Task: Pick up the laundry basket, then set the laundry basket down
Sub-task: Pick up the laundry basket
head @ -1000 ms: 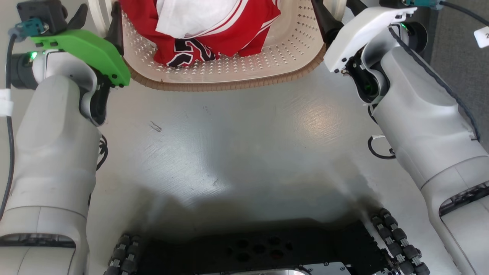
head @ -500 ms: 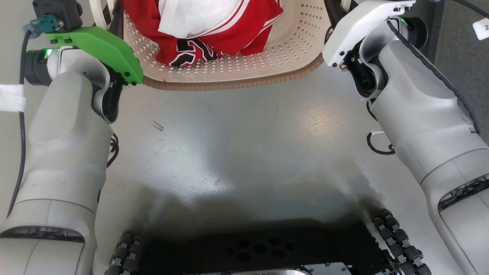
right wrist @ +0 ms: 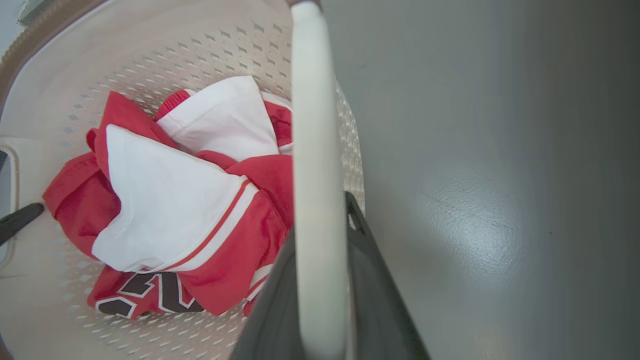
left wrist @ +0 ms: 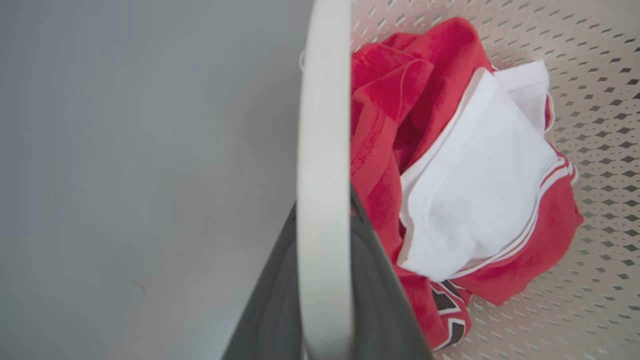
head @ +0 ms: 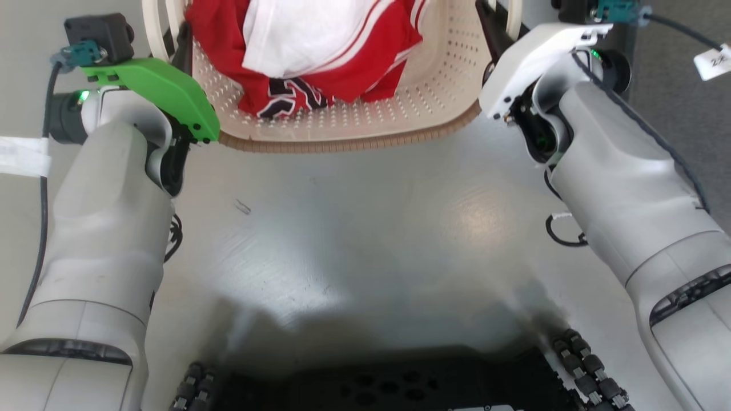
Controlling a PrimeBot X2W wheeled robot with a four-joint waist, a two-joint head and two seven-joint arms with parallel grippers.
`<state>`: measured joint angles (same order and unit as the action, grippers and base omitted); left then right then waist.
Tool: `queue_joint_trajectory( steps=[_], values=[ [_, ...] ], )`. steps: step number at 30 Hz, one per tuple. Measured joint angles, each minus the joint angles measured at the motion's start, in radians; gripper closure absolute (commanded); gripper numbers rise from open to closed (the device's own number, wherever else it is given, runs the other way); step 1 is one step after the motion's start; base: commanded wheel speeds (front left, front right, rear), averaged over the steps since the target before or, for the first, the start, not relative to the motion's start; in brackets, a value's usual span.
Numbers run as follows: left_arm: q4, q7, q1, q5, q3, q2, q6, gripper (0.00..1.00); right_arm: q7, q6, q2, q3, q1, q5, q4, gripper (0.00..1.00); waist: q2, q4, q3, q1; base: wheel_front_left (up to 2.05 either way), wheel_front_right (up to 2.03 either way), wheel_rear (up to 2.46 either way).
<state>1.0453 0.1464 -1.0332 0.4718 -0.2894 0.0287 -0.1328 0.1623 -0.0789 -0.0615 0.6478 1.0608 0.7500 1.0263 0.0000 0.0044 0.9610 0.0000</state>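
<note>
Basket: laundry basket [head: 342, 142] just ahead of base [head: 371, 388], betw. both arms, over grey floor [head: 371, 228].
L gripper [left wrist: 324, 212]: pinching white handle [left wrist: 322, 125].
R gripper [right wrist: 321, 215]: pinching other handle [right wrist: 312, 125].
Inside: red/white clothes [head: 320, 45].
</note>
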Motion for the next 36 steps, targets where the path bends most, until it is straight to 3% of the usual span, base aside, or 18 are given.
queue_joint_trajectory(
  steps=[13,36],
  values=[
    [0.053,-0.003,0.056,0.047,-0.034,-0.010,0.000,1.00,-0.009,-0.009,0.008,0.048,-0.055,0.052,0.046,1.00,0.0000,-0.007,-0.135,0.0000,0.00,0.00,0.00],
    [0.148,-0.072,0.241,0.098,-0.074,-0.029,-0.004,1.00,-0.132,-0.019,0.027,0.125,-0.255,0.172,0.086,1.00,0.0000,-0.032,-0.458,-0.0001,0.00,0.00,0.00]
  ],
)
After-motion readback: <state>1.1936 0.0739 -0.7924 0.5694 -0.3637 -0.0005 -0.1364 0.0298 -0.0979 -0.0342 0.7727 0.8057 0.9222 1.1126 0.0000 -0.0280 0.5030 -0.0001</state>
